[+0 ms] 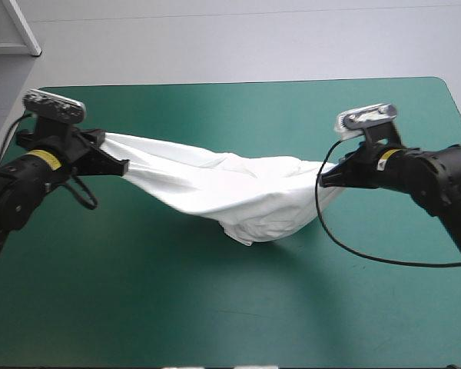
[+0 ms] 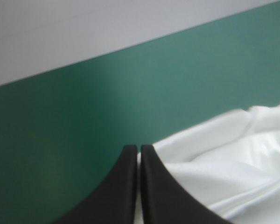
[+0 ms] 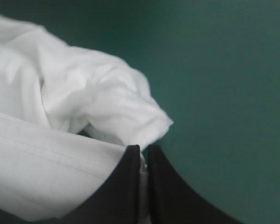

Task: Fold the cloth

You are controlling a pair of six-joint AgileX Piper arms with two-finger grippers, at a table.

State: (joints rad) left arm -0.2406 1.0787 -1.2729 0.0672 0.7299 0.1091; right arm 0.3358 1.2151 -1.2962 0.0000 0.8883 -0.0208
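The white cloth [image 1: 230, 188] hangs stretched between both grippers above the teal-green table, sagging in the middle where its lowest folds reach the cover. My left gripper [image 1: 121, 165] holds one end at the table's left side, shut on the cloth. In the left wrist view the left gripper [image 2: 140, 148] pinches a thin white edge, with the cloth [image 2: 233, 158] spreading off to one side. My right gripper [image 1: 325, 178] grips the other end on the right. Seen from the right wrist, the right gripper [image 3: 143, 148] is shut on a hemmed edge of the cloth [image 3: 60, 121].
The teal-green table [image 1: 215, 307] stretches wide in front of the hanging cloth. Its far edge [image 1: 238, 82] lies beyond the cloth. A white shelf corner [image 1: 15, 31] stands past the table's far left.
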